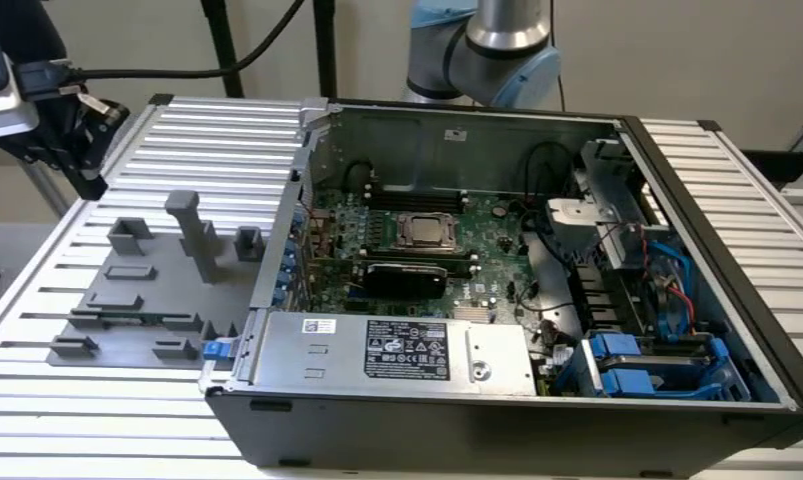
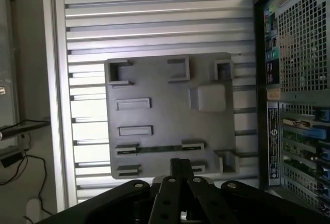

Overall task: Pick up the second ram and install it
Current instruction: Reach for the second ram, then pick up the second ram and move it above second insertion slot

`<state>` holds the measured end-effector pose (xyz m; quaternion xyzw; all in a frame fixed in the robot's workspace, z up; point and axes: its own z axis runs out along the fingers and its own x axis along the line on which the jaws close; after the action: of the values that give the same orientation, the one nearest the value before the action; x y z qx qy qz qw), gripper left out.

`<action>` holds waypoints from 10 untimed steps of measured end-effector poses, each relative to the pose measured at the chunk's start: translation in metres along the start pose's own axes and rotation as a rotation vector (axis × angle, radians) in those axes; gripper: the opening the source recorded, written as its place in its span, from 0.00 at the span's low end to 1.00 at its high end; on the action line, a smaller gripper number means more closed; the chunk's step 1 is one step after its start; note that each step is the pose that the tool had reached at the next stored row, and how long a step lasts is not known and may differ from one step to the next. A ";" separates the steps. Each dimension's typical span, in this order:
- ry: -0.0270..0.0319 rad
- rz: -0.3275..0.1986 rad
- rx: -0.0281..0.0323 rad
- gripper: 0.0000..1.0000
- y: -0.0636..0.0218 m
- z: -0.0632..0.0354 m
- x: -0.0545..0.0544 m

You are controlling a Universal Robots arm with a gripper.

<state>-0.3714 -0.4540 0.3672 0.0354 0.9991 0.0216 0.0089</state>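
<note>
Ram (image 2: 157, 149) stands on edge on the grey tray (image 2: 170, 115), held between two clips (thin dark-green strip). Gripper (image 2: 180, 165) hangs over the tray's edge, near the ram. Its jaws are pressed together with nothing between them. Open PC case (image 1: 508, 425) sits just beside the tray on the slatted table (image 1: 54, 420).

We could read no word or number with certainty. A black label (image 1: 405, 350) with white print sat on the power supply (image 1: 508, 345), a small white sticker (image 1: 320, 325) near it. Coloured stickers (image 2: 271, 53) ran down the computer case (image 2: 301, 38). Their print was too fine for us.
</note>
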 end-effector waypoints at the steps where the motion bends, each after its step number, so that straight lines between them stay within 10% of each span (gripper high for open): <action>1: 0.0016 0.000 0.0004 0.00 -0.0006 0.0006 0.001; 10: 0.0094 -0.003 0.0025 0.00 -0.0021 0.0035 0.009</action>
<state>-0.3803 -0.4554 0.3635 0.0337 0.9992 0.0205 0.0042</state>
